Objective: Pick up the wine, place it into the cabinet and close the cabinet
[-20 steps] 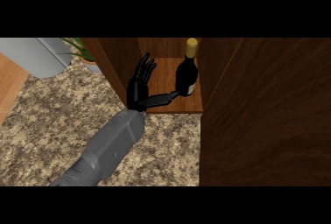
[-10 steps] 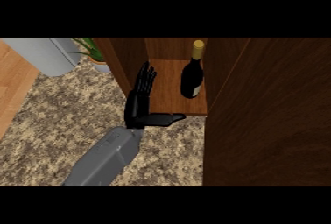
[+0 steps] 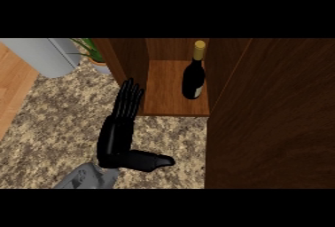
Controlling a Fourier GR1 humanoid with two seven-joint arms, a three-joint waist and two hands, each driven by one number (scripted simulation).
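Here, one wine bottle point(image 3: 193, 80) stands upright inside the one cabinet point(image 3: 167, 95). It is on the wooden shelf, towards the right side, with its pale cap near the back. The bottle is dark and nothing touches it.

Only one hand is in view, the left hand point(image 3: 118, 137). It lies over the speckled stone counter point(image 3: 52, 128), just in front of the cabinet's left side. Its fingers point(image 3: 129, 97) are straight, held together and pointing away from the robot. Their tips show against the cabinet's left wall and the front left corner of the shelf. The thumb point(image 3: 152, 160) sticks out to the right, low over the counter. The hand holds nothing and is well apart from the bottle. One grey forearm point(image 3: 85, 179) comes in from the lower edge.

One wide dark wooden door point(image 3: 274, 115) fills the right of the view, and the shelf is uncovered beside it.

At the upper left are one grey box-like object point(image 3: 42, 55) and one potted plant point(image 3: 93, 51), which is next to the cabinet's left wall.
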